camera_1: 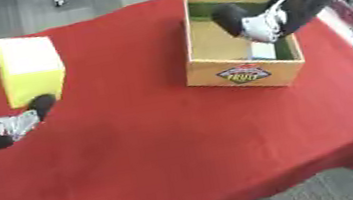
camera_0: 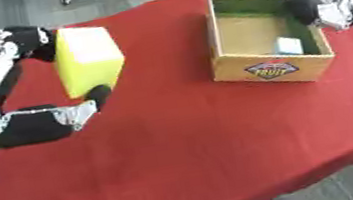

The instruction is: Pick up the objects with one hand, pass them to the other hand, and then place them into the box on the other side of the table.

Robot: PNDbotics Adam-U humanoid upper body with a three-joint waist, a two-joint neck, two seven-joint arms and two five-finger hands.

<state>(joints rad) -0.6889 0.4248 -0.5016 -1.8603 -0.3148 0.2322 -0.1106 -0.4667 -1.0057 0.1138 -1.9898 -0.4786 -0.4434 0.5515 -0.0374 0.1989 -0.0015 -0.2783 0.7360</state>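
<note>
Our left hand point(camera_0: 42, 124) clamps the yellow block point(camera_0: 88, 59) at nine o'clock, thumb under its near corner and fingers over the far edge, likely so it stays steady for a handover. Our right hand point(camera_1: 243, 23) hangs over the box point(camera_0: 273, 70) at two o'clock, well above it; we cannot tell how its fingers sit. In the box lies a small pale item point(camera_0: 288, 46), probably already delivered.

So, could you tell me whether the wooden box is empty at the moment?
Not empty: a small pale item lies on the floor of the wooden box, near its front wall. The right hand hangs above the box.
</note>
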